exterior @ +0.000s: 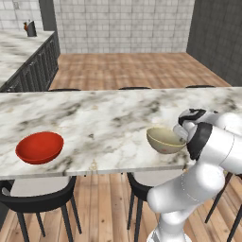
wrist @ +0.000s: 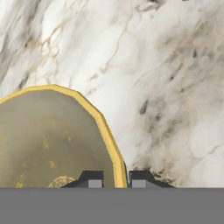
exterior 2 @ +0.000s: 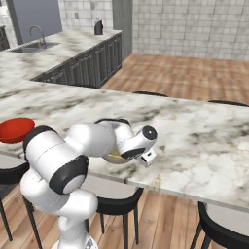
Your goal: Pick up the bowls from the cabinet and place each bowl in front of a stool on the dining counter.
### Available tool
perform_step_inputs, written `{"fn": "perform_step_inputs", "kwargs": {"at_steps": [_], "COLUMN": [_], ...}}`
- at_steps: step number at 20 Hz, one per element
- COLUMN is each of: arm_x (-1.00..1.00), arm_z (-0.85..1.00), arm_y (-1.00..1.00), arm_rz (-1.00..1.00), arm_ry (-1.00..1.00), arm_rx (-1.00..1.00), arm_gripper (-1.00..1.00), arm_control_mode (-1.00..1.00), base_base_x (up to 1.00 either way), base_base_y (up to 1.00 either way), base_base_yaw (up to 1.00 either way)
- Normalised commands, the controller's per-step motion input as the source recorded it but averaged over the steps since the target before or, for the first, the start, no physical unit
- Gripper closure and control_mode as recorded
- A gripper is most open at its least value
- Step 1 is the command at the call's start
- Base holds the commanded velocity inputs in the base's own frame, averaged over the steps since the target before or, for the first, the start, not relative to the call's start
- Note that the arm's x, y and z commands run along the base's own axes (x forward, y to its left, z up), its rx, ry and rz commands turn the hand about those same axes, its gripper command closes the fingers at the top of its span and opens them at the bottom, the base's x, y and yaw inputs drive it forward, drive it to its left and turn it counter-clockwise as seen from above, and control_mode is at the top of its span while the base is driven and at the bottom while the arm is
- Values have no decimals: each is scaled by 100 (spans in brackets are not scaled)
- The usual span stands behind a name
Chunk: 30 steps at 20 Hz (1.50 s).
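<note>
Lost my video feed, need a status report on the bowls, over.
Gripper shut on tan bowl rim, at dining counter near edge. Red bowl already set down above a stool. Nothing in the way.

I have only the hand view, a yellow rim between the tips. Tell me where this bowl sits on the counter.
Observer: The tan-olive bowl is near the dining counter front edge, above a stool.
Operator: Report the other bowl.
Observer: The red bowl rests on the counter far to the left, near the same edge, with another stool below it.
Operator: Confirm the claw grip.
Observer: The claw is shut on the tan-olive bowl's rim, one tip inside, one outside.
</note>
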Motion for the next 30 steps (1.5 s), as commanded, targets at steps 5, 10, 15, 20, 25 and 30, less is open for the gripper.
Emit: {"fn": "perform_step_inputs", "kwargs": {"at_steps": [5, 10, 15, 20, 25, 30], "arm_x": [19, -27, -28, -6, -33, -87], "arm_z": [-17, 27, 70, 93, 100, 100], "arm_y": [0, 0, 0, 0, 5, 0], "arm_rz": [0, 0, 0, 2, 12, 11], "arm_ry": [0, -2, -6, -9, -12, -20], "arm_rx": [0, 0, 0, -5, -13, -14], "arm_gripper": [100, -100, -100, -100, -100, -100], "arm_control_mode": [-100, -100, -100, -100, -100, -100], "base_base_x": [0, 0, 0, 0, 0, 0], "base_base_y": [0, 0, 0, 0, 0, 0], "base_base_yaw": [0, 0, 0, 0, 0, 0]}}
